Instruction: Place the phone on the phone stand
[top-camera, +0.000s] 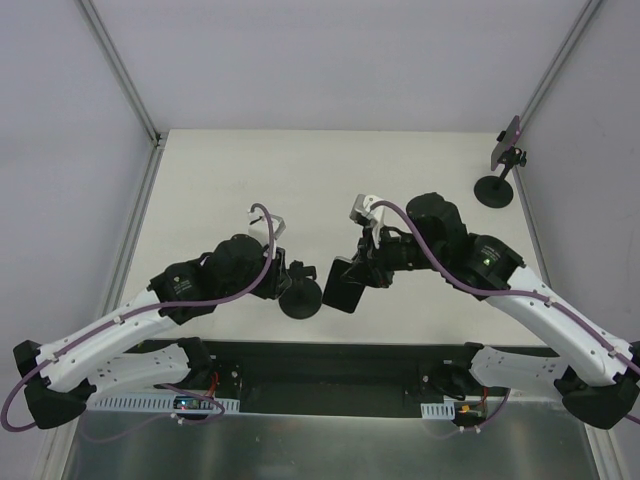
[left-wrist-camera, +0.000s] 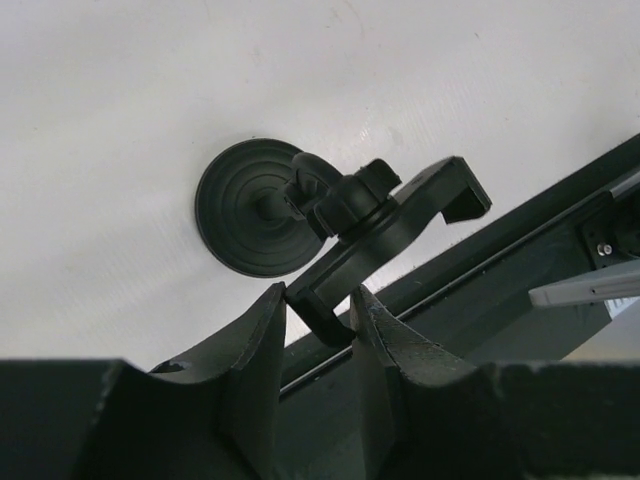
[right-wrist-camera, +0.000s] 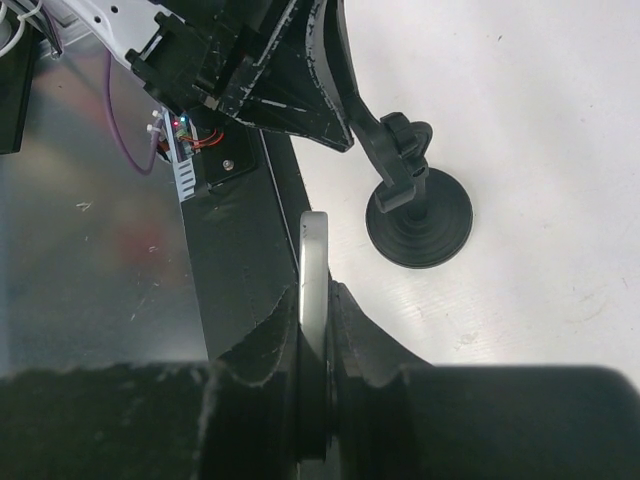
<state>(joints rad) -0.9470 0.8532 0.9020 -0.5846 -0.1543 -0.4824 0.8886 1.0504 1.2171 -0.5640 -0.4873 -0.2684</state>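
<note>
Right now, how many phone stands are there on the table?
2. One phone stand sits front and centre, held by the left gripper. The other stand is at the far right corner. None seems hidden.

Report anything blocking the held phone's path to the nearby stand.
Nothing visible does: the dark flat phone in the right claw is just beside the black round-based stand gripped by the left claw.

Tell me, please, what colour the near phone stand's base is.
Black; the base shows best from the left wrist.
</note>
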